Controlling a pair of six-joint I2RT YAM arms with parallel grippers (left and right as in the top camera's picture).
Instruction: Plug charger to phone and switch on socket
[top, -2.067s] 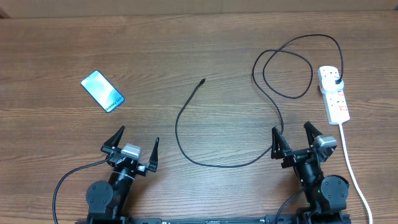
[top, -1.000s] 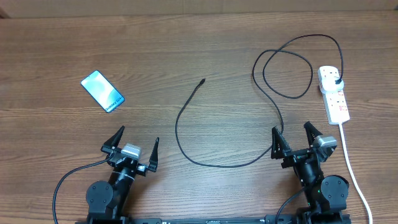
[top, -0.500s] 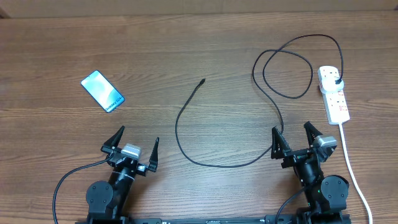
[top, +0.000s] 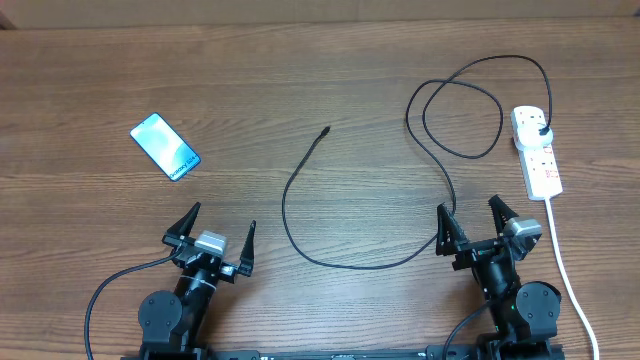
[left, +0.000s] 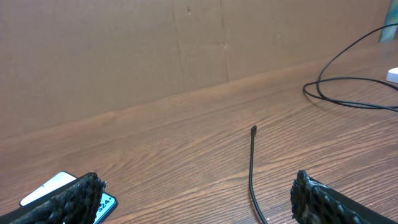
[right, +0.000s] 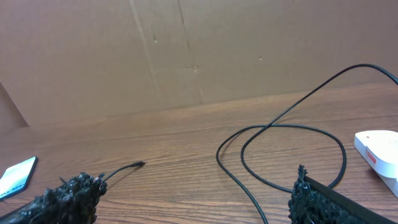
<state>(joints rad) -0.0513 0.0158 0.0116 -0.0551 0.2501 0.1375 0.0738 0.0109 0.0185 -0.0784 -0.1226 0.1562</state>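
Note:
The phone (top: 165, 146) lies screen-up at the left of the table, its blue screen lit; it also shows in the left wrist view (left: 56, 187) and the right wrist view (right: 17, 175). The charger cable (top: 372, 263) curves across the middle, its connector tip (top: 326, 130) free on the wood, its black plug (top: 543, 132) in the socket (top: 538, 152), a white power strip at the right. The tip shows in the left wrist view (left: 253, 130) and right wrist view (right: 138, 165). My left gripper (top: 220, 226) and right gripper (top: 472, 217) are open, empty, near the front edge.
The strip's white cord (top: 567, 275) runs down the right side to the front edge, beside my right arm. A brown cardboard wall (left: 155, 50) stands along the table's far edge. The cable makes a loop (top: 460, 115) left of the strip.

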